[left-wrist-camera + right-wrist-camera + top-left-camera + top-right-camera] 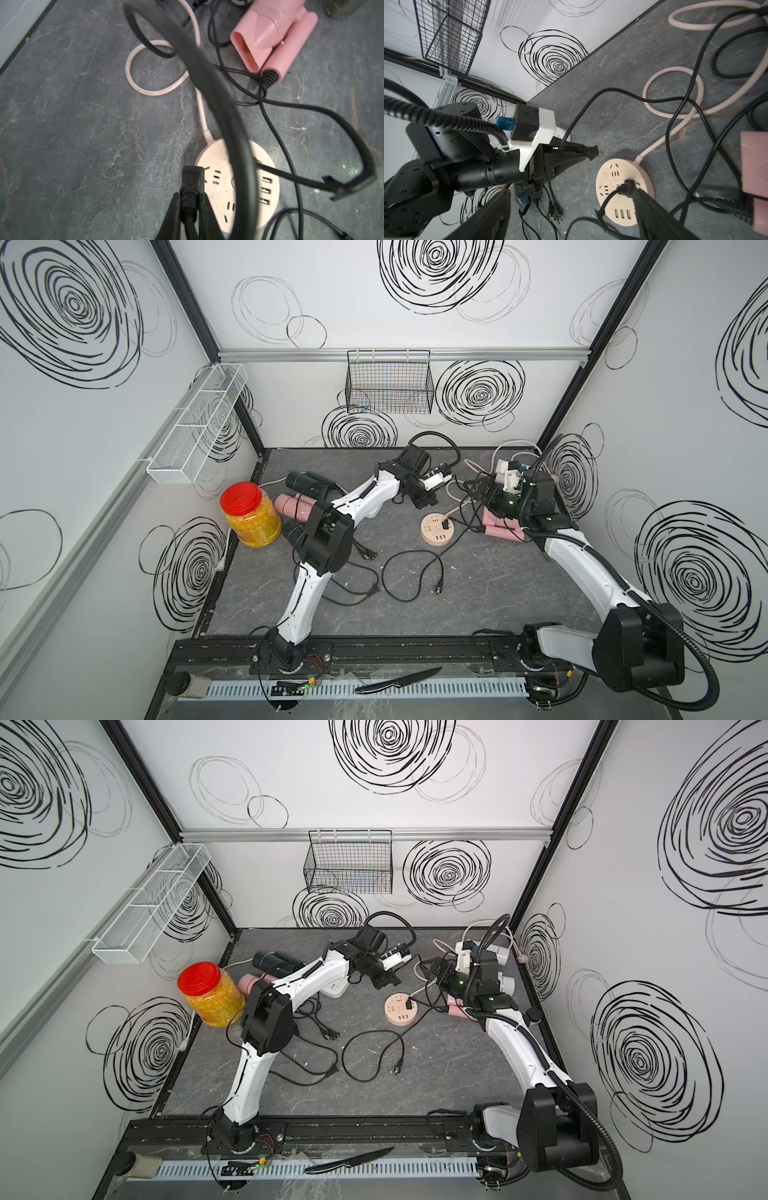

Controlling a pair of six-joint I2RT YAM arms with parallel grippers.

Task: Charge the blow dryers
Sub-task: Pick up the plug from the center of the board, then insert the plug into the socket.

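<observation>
Black rubber fills the near view: the left gripper (190, 196) is clamped on a black plug (192, 176). It pinches the plug at the neck where the cord leaves, so the prongs jut free ahead of the fingers, a hold that suits pushing it straight into a socket. The plug hovers just beside the round beige hub (218, 193), prongs not yet in.

The right gripper (570, 190) stands spread wide and holds nothing. Its fingers are well above a second plug (626, 187) seated in the hub, which I read as one dryer connected. The hub sits mid-table, probably so that cords from either side can reach it.

The blow dryers lie round the edges:
- A pink blow dryer (270, 35) is folded flat near the hub, by the right arm.
- Dark blow dryers (303, 483) and a second pink blow dryer (291, 506) sit at the far left beside a red-lidded jar (249, 514).
- White blow dryers (505, 984) are partly hidden behind the right arm.

Loose plugs (438, 587) lie on the grey stone-look table (478, 605) — most of the job looks undone.
</observation>
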